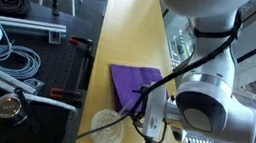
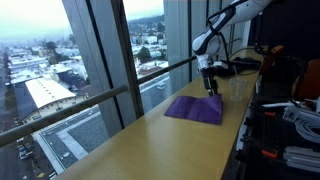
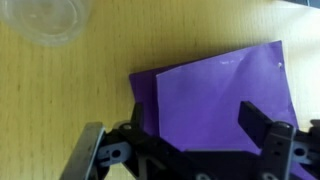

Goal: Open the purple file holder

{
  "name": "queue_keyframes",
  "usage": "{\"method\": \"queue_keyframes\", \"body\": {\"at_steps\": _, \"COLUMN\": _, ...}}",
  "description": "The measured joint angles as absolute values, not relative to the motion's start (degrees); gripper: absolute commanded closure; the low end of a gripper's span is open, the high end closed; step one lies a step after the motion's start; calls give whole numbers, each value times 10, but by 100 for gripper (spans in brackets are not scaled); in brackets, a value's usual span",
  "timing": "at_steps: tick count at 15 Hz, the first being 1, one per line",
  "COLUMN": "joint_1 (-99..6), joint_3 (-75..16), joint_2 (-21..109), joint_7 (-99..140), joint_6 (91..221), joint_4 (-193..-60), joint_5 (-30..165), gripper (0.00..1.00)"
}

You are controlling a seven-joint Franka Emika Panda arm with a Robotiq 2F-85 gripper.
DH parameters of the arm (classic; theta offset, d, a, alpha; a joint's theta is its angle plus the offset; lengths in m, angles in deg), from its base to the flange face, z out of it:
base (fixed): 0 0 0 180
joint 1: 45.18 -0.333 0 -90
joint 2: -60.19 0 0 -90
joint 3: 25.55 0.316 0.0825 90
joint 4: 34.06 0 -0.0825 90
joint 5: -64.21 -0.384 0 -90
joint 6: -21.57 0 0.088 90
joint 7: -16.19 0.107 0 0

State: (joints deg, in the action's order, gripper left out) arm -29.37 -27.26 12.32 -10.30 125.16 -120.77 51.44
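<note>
The purple file holder [image 1: 132,81] lies flat on the yellow wooden counter; it also shows in an exterior view [image 2: 195,108] and fills part of the wrist view [image 3: 225,100]. In the wrist view its top flap sits slightly askew over the lower layer. My gripper [image 3: 195,115] is open and hovers just above the holder's near edge, fingers apart with only purple surface between them. In an exterior view the gripper [image 2: 211,88] hangs above the holder's far end. Nothing is held.
A round clear plastic cup sits on the counter beside the holder, also in the wrist view [image 3: 47,20]. A dark workbench with cables and tools [image 1: 13,61] borders the counter. Windows [image 2: 90,60] run along the counter's other side.
</note>
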Motion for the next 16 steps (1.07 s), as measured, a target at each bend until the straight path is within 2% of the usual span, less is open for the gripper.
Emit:
{"method": "queue_keyframes", "body": {"at_steps": 4, "joint_1": -293, "joint_3": -272, "joint_2": 123, "joint_7": -103, "joint_6": 1252, "joint_4": -1208, "joint_5": 514, "gripper": 68}}
{"method": "queue_keyframes", "body": {"at_steps": 8, "joint_1": -290, "joint_3": -272, "joint_2": 123, "joint_7": -103, "joint_6": 1252, "joint_4": -1207, "joint_5": 514, "gripper": 96}}
{"method": "queue_keyframes", "body": {"at_steps": 9, "joint_1": -290, "joint_3": -272, "joint_2": 123, "joint_7": -103, "joint_6": 1252, "joint_4": -1206, "joint_5": 514, "gripper": 100}}
{"method": "queue_keyframes", "body": {"at_steps": 16, "joint_1": -324, "joint_3": -276, "joint_2": 197, "joint_7": -91, "joint_6": 1295, "joint_4": -1233, "joint_5": 621, "gripper": 100}}
